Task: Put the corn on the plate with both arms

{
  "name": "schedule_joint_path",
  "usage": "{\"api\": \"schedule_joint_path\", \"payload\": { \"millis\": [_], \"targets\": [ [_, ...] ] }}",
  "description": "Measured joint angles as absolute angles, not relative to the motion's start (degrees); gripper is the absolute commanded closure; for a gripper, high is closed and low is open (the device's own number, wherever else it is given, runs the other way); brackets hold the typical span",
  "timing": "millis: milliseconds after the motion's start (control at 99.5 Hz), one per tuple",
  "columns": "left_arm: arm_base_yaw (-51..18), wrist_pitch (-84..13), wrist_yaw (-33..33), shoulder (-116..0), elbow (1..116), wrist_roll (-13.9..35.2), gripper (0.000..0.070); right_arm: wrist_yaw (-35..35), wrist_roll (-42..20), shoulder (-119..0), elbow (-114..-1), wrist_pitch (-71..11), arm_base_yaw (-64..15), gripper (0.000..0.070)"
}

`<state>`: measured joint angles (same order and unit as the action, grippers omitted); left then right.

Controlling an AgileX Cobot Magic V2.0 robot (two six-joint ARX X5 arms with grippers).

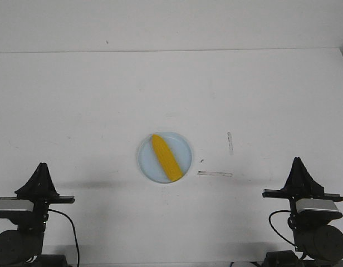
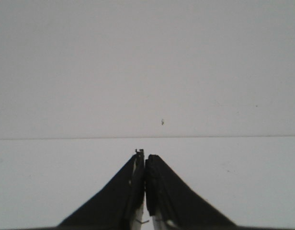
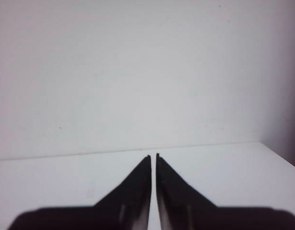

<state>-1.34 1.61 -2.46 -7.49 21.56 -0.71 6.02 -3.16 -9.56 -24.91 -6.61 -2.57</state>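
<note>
On plate (image 1: 147,165): corn (image 1: 165,157), diagonal; no readable writing.

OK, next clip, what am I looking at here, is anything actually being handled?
Nothing is being handled at this moment. The corn lies diagonally inside the plate near the middle of the table. The left gripper and the right gripper sit at the near edge, well apart from the plate, one on each side. Both wrist views show the fingers closed together with nothing between them, facing bare table and wall. Judging by the layout, the placement looks done.
</note>
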Motion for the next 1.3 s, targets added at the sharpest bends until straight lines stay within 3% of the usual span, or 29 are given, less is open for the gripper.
{"api": "schedule_joint_path", "payload": {
  "millis": [392, 723, 1296],
  "targets": [
    [-1.37, -0.3, -2.5, -5.63, 13.54, -0.67, 0.0699, 6.02, -3.16, -9.56, -24.91, -6.61, -2.57, 0.0684],
    [-1.37, 8.51, -1.63, -0.49, 2.11, -0.64, 0.0698, 6.02, -3.16, -9.54, -24.91, -6.61, -2.57, 0.0684],
    [-1.37, 8.47, -1.58, -0.3, 1.98, -0.64, 0.0698, 6.02, -3.16, -9.52, -24.91, -6.59, -2.57, 0.0684]
  ]
}}
